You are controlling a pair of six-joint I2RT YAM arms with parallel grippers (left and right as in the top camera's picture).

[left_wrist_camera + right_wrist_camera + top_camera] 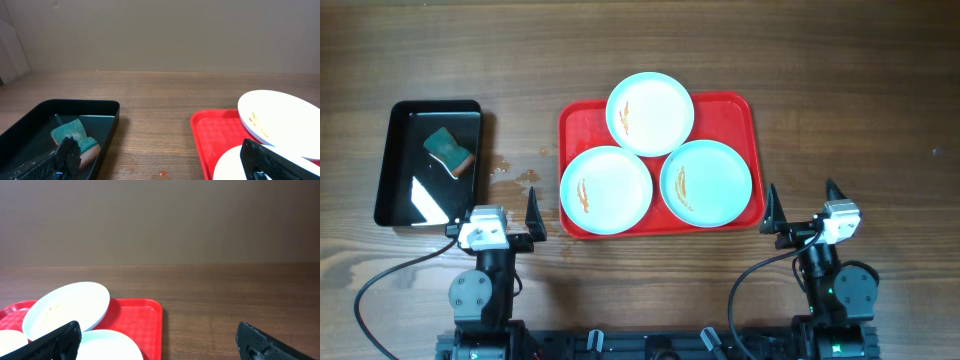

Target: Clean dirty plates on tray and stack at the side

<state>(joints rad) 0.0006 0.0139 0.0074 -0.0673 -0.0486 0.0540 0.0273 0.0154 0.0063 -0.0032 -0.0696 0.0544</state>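
The red tray lies at the table's middle with three pale plates on it, each with orange streaks. One plate sits at the back and rests on the tray's back rim. My left gripper is open and empty at the near edge, left of the tray. My right gripper is open and empty, right of the tray. The left wrist view shows the tray and the back plate. The right wrist view shows the tray and the back plate.
A glossy black tray at the left holds a green and orange sponge, which also shows in the left wrist view. A few wet spots lie on the wood between the two trays.
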